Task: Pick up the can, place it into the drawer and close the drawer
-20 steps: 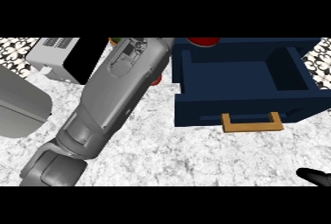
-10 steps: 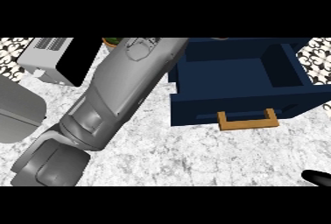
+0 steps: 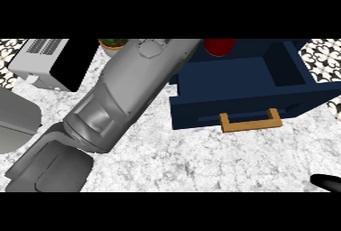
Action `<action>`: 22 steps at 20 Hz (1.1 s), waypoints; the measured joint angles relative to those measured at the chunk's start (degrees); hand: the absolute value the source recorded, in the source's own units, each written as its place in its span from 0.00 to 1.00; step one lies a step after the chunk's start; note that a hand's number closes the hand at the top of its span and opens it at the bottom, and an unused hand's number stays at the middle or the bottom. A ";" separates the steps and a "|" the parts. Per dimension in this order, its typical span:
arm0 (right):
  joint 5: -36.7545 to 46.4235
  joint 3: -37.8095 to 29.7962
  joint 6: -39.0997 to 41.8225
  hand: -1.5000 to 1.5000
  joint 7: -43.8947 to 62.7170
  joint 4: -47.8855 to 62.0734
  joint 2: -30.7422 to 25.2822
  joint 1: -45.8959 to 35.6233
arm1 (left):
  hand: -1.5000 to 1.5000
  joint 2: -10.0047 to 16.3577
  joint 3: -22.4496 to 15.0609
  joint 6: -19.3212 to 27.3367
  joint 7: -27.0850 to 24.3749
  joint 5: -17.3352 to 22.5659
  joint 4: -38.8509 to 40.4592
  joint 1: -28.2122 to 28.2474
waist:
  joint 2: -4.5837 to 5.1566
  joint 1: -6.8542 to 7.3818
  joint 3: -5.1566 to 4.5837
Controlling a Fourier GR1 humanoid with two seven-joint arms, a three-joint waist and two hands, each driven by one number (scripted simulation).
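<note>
The left forearm [image 3: 126,99] has swung right, bringing the can [image 3: 220,46] over the open drawer's [image 3: 240,76] far edge, top centre; the left hand is off-frame, grip untellable. Lowering well inside before release seems wise

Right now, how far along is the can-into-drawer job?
Done: the can is picked up and carried to the drawer; the drawer stands open, its visible floor bare. In hand: the left forearm stretches up beside it, hand out of view; the can shows at the top edge by the drawer's back. Left: placing the can, pushing the handle shut. The right hand shows at lower right.
</note>
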 measured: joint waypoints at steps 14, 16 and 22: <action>8.73 3.53 2.05 0.00 -4.74 2.83 -4.57 -4.51 | 0.00 0.00 -2.33 5.47 -4.20 5.94 2.61 -0.98 | 0.42 -0.29 0.01; 11.37 4.70 2.46 0.00 -5.53 3.51 -5.93 -6.00 | 0.00 0.00 -2.14 5.55 -4.36 7.10 2.62 -1.24 | 0.49 -0.11 -0.02; 22.05 8.93 2.36 0.00 -9.49 8.78 -9.22 -9.45 | 0.00 0.01 -0.92 5.11 -6.08 9.78 2.94 -1.92 | 0.53 1.18 -0.05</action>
